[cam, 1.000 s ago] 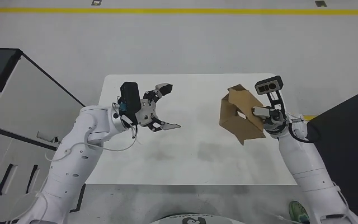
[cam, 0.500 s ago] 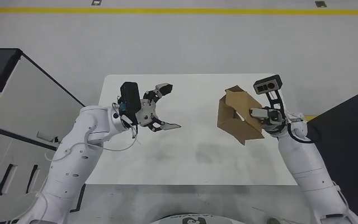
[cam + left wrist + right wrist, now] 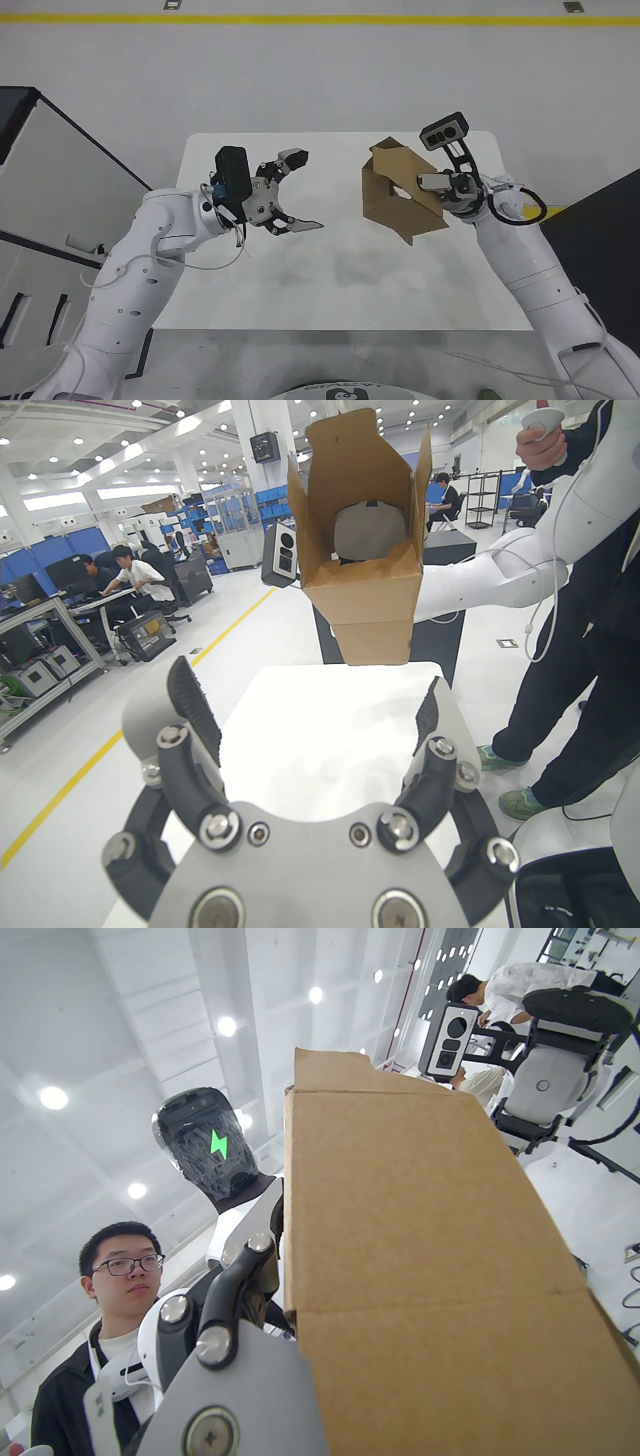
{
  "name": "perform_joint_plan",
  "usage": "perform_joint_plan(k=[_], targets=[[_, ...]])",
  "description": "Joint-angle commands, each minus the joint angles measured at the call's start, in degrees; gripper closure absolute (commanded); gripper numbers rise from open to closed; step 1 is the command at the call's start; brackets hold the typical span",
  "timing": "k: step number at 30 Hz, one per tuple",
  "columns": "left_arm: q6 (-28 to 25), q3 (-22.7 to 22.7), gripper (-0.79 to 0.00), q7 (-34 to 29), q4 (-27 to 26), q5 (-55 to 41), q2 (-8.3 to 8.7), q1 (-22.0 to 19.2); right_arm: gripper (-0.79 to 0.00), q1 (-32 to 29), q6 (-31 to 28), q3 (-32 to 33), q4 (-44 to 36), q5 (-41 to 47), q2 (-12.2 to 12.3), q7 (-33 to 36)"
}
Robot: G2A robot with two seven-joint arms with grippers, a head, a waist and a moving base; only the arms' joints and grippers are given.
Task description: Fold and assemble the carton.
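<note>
Brown corrugated cardboard carton (image 3: 388,192), flaps unfolded, hangs above the white table (image 3: 300,290) right of centre in the top view, clamped on one wall by the right gripper (image 3: 428,185). Its open mouth faces the left gripper (image 3: 306,190), spread wide and empty, left of centre.

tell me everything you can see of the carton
The carton is plain brown cardboard, opened into a squarish tube with its end flaps standing out unfolded; the left wrist view looks straight through it. It hangs tilted over the right part of the white table, apparently clear of the surface, gripped by one wall in the right tool. Its open end faces the open left tool, which is apart from it.
</note>
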Motion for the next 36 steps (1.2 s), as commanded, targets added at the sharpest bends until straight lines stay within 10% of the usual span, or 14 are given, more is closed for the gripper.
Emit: perform_joint_plan(k=[1,24,25,26,36], targets=[[0.0,0.0,-0.785,0.0,0.0,0.0,0.0,0.0,0.0,1.19,-0.35,-1.62,0.72,0.6,0.01,0.0],[0.67,-1.53,-0.785,-5.25,-2.66,-3.92,0.39,-0.79,0.0,-2.93,-0.2,1.26,-1.34,-2.55,0.23,-2.69],[0.67,-1.53,-0.135,-5.25,-2.66,-3.92,0.39,-0.79,0.0,-2.93,-0.2,1.26,-1.34,-2.55,0.23,-2.69],[0.67,-1.53,0.0,-5.25,-2.66,-3.92,0.39,-0.79,0.0,-2.93,-0.2,1.26,-1.34,-2.55,0.23,-2.69],[1.4,-1.61,0.0,-5.12,-2.9,-4.09,0.37,-0.57,0.0,-3.24,-0.14,1.4,-1.79,-3.02,0.22,-4.02]])
